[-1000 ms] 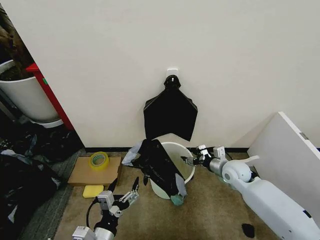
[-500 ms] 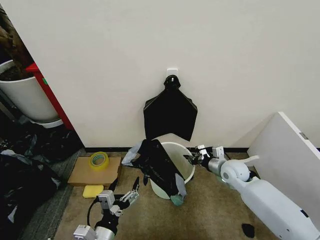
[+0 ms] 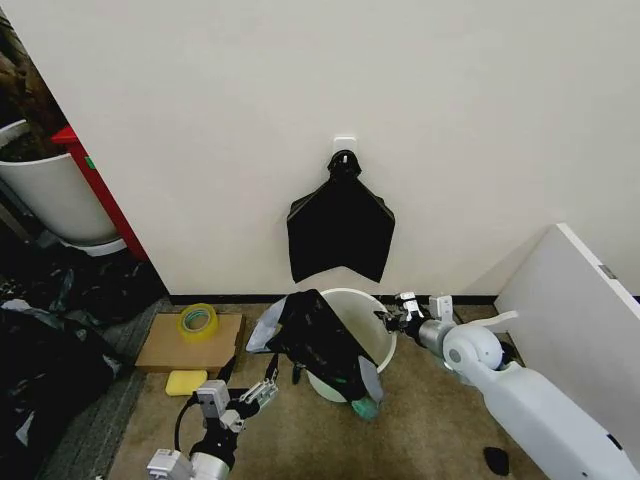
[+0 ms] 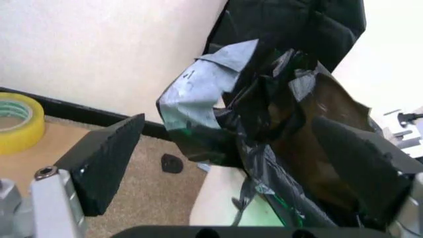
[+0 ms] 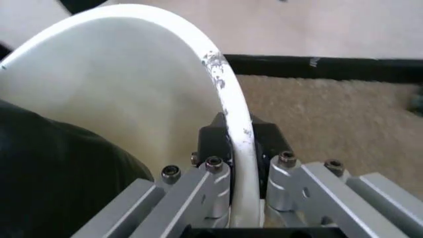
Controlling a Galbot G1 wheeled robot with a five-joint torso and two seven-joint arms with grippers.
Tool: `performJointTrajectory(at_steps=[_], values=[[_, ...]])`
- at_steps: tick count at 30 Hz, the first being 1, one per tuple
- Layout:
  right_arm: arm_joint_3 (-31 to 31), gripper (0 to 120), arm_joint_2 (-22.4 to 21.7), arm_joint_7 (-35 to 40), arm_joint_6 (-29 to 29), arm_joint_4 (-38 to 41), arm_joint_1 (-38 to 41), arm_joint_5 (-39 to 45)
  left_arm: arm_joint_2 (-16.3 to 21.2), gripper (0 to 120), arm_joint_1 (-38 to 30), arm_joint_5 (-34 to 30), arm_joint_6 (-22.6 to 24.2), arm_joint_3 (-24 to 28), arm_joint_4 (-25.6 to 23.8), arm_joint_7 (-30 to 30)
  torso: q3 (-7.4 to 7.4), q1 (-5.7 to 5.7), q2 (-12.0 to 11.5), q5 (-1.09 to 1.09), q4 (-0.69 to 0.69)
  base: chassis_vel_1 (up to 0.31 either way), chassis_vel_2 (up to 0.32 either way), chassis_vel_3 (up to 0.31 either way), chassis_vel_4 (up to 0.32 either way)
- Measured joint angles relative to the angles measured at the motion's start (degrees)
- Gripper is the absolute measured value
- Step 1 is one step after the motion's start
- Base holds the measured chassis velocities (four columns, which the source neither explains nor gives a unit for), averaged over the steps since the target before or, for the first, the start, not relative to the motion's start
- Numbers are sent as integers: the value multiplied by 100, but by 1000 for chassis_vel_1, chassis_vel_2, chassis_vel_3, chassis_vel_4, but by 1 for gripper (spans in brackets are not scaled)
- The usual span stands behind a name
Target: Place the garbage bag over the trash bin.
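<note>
Your right gripper [image 5: 239, 171] is clamped on the rim of the trash bin [image 3: 372, 312], one finger either side of the wall. Left gripper [image 3: 252, 391] hangs open, low, just short of the garbage bag [image 3: 318, 335], which lies draped over the bin's near-left rim. Hold the rim steady; spread the bag evenly. The wall [image 3: 470, 120] is tight behind; carpet [image 3: 420, 420] offers room in front.

- One trash bin [image 3: 375, 330], frame centre.
- One garbage bag [image 3: 318, 338].
- One black bundle [image 3: 341, 225] on the wall.
- One tape roll [image 3: 198, 321], one cardboard box [image 3: 175, 347], one yellow sponge [image 3: 186, 382], lower left.
- Two tools: left tool [image 3: 255, 385], right tool [image 3: 388, 318].
</note>
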Motion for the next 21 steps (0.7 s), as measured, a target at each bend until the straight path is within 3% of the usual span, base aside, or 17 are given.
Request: performJointTrajectory(at_steps=[1,4,5,8,11,21], values=[[0,2,0,0,0,0,0,0,0,99,0,0,0,0,0,0,0,0,0,0,0,0,0,0,0],[192,2,150,1138,-47,512,-227,441,32,99,-9,-23,-1,-5,0,-3,0,0,0,0,-1,0,0,0,0],[192,2,150,1138,-47,512,-227,441,32,99,-9,-23,-1,-5,0,-3,0,0,0,0,-1,0,0,0,0],[397,2,455,2238,47,1090,-449,832,83,99,-28,-92,0,-24,-10,-10,0,0,0,0,0,0,0,0,0],[454,2,638,2870,215,1382,-567,985,110,99,-43,-118,3,-37,-21,-15,0,0,0,0,1,0,0,0,0],[527,2,1225,3800,1037,1730,-1117,735,174,99,-112,-193,50,-46,-19,-33,0,0,0,-1,1,0,0,0,0]])
